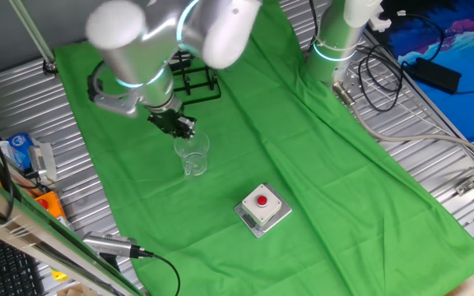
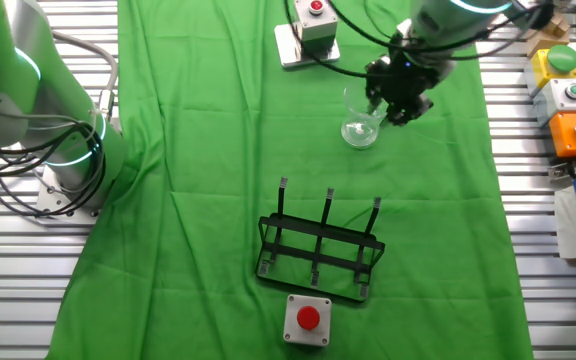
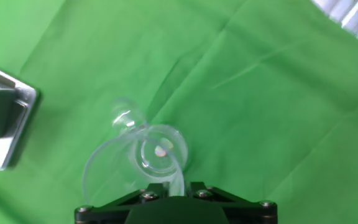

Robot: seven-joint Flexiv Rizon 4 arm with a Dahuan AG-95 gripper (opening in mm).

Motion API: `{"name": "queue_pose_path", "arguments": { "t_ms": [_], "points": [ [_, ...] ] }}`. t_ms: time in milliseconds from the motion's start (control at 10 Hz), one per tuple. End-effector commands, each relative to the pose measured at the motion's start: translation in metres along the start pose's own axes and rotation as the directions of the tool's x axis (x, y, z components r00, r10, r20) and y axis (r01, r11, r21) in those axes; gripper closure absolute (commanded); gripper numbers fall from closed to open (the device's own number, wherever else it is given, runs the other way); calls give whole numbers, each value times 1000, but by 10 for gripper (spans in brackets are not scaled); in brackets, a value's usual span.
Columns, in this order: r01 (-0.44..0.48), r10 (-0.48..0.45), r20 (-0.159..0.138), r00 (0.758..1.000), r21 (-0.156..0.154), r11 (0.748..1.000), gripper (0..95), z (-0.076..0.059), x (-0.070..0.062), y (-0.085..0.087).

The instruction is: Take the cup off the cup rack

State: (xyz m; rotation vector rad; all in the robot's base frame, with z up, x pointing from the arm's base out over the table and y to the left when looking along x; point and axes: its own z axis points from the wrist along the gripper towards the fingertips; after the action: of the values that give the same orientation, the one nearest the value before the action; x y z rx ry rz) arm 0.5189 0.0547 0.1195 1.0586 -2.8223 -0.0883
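Observation:
The clear cup [image 1: 192,154] stands upright on the green cloth, well apart from the black wire cup rack [image 1: 194,82]. My gripper [image 1: 183,127] is at the cup's rim on the rack side. In the hand view the cup [image 3: 148,155] is seen from above, and its wall runs down into the narrow gap between my fingers, so the gripper [image 3: 174,186] looks shut on the rim. In the other fixed view the cup [image 2: 360,122] sits beside my gripper [image 2: 398,100], and the rack [image 2: 320,250] stands empty nearer the camera.
A grey box with a red button [image 1: 262,210] sits on the cloth in front of the cup; its edge shows in the hand view [image 3: 2,124]. A second red-button box [image 2: 306,318] lies by the rack. A second arm's base [image 1: 336,41] stands at the back.

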Motion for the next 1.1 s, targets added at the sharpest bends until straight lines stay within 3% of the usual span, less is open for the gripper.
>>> {"name": "queue_pose_path", "arguments": {
  "t_ms": [100,400,600,700,800,1100],
  "points": [
    [5,-5,-15,1000,-12,1000,0,-9,-7,-4],
    [30,-30,-18,999,-11,999,0,-38,-12,-3],
    [-20,20,2,1000,-23,1000,380,-62,-20,-2],
    [-29,29,2,1000,-25,999,760,-72,-25,-5],
    [18,-18,-8,1000,-14,1000,950,-81,-28,-12],
    [134,-134,-25,991,27,991,950,-91,-28,-36]
  ]
}}
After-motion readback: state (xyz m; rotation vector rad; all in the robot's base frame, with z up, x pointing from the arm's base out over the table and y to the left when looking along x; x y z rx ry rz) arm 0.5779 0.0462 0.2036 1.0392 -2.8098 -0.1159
